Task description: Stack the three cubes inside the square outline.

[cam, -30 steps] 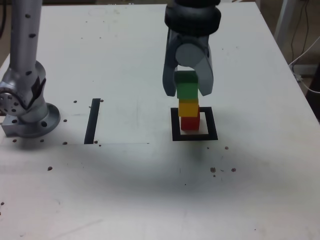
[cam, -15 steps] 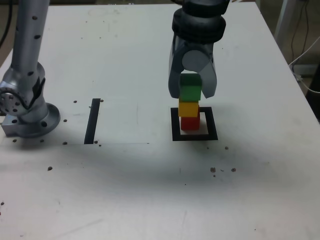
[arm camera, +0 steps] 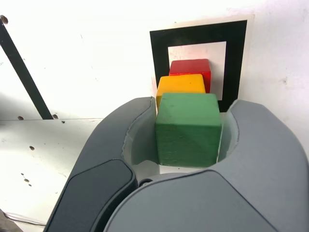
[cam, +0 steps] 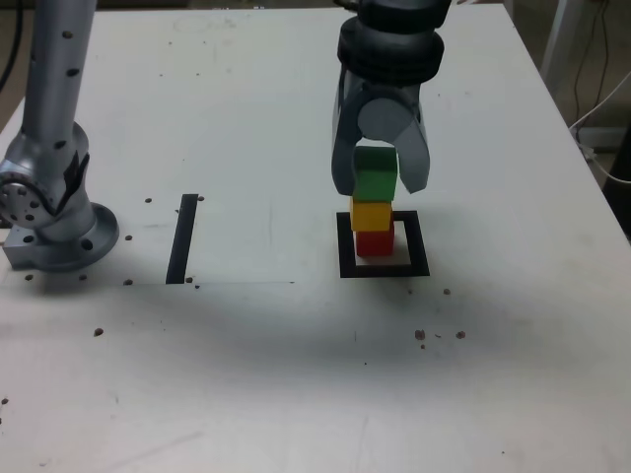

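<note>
Three cubes, one gripper, one marked table; entries by view.

Exterior view
1. Table (cam: 493,345): white top, scattered dark specks.
2. Square outline (cam: 345,246): black tape frame with a white centre, just to 4 o'clock of the table's middle.
3. Red cube (cam: 375,242): flat on the white centre, inside the frame.
4. Yellow cube (cam: 372,214): on top of the red cube, edges roughly in line with it.
5. Green cube (cam: 375,177): at the top of the column, resting on the yellow cube.
6. Gripper (cam: 380,186): grey, pointing down from 12 o'clock, one jaw on each side of the green cube.
7. Tape strip (cam: 181,239): straight and black, well apart from the frame at its 9 o'clock.
8. Arm base (cam: 59,232): silver, at 9 o'clock of the strip, near the table edge.

Wrist view
1. Green cube (arm camera: 188,129): nearest the camera, between the two curved jaws of the gripper (arm camera: 193,105).
2. Yellow cube (arm camera: 179,84): partly seen beyond the green one.
3. Red cube (arm camera: 190,67): beyond the yellow, within the square outline (arm camera: 159,53).
4. Tape strip (arm camera: 21,72): a dark diagonal line, well apart from the frame.

Grip: the jaws stand close against the green cube's sides. Neither view shows whether they press it or stand just clear.
</note>
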Robot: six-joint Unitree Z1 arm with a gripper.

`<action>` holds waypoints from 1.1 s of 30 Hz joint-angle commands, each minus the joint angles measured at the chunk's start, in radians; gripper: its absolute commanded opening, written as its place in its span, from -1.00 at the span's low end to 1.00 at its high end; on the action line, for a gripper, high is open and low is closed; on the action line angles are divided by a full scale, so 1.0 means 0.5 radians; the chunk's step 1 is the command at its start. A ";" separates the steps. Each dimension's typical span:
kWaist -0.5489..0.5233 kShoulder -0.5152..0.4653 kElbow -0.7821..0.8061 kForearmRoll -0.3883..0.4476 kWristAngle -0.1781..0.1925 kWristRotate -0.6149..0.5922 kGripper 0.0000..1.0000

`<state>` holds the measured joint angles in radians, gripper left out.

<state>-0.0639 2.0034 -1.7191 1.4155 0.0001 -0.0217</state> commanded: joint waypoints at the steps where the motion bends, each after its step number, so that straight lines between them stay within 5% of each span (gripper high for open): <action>1: 0.002 -0.029 -0.004 0.000 -0.024 -0.003 0.81; 4: 0.002 -0.039 -0.006 0.002 -0.035 -0.003 0.98; 18: -0.052 -0.287 0.047 0.056 -0.011 0.025 0.99; 33: -0.048 -0.890 0.785 -0.027 -0.088 0.013 0.99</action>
<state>-0.0894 1.5878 -1.3590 1.4064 -0.0413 -0.0132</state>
